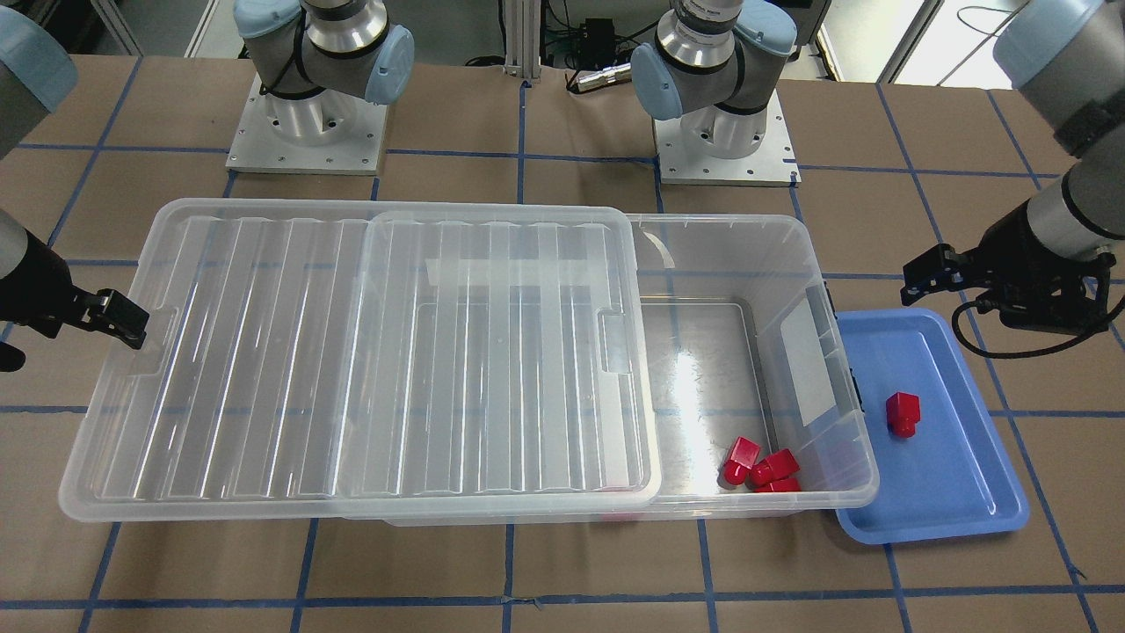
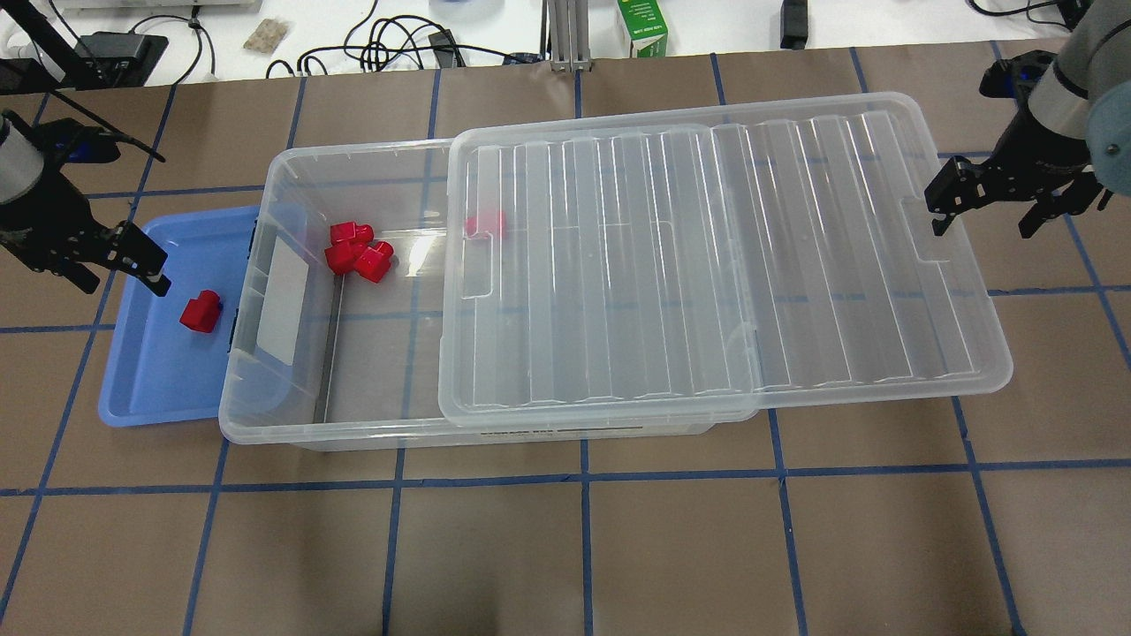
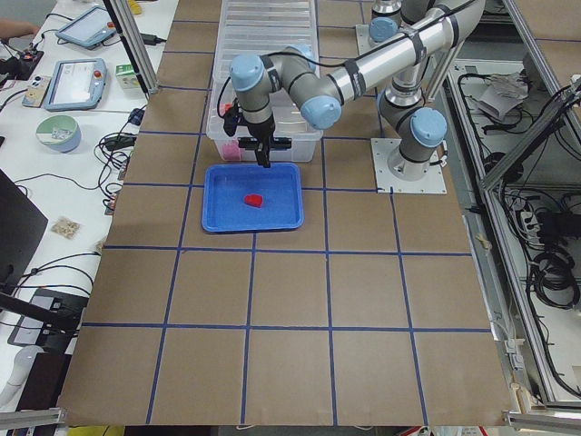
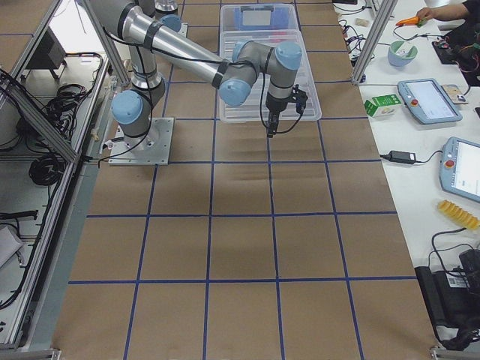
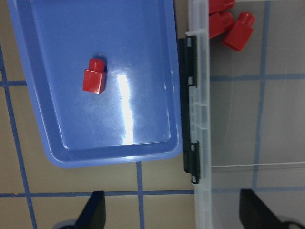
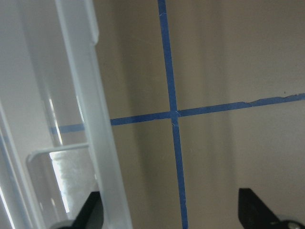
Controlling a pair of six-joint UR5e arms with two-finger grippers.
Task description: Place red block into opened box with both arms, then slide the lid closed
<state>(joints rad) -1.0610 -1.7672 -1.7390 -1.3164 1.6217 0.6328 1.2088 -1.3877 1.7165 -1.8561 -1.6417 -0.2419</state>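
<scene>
Red glossy plastic block [image 2: 201, 311], nine o'clock of clear plastic bin [image 2: 353, 435], apt to squirt from off-centre pinch; left gripper [image 2: 125, 267], right gripper [image 2: 985, 209] splayed, empty.

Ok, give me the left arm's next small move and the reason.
Probably shift the open left pincer over the red block lying in the blue tray and lower around it. The pincer is empty and hangs off to the block's side, that block is the only one seen outside the box, and the lid leaves that end uncovered.
</scene>
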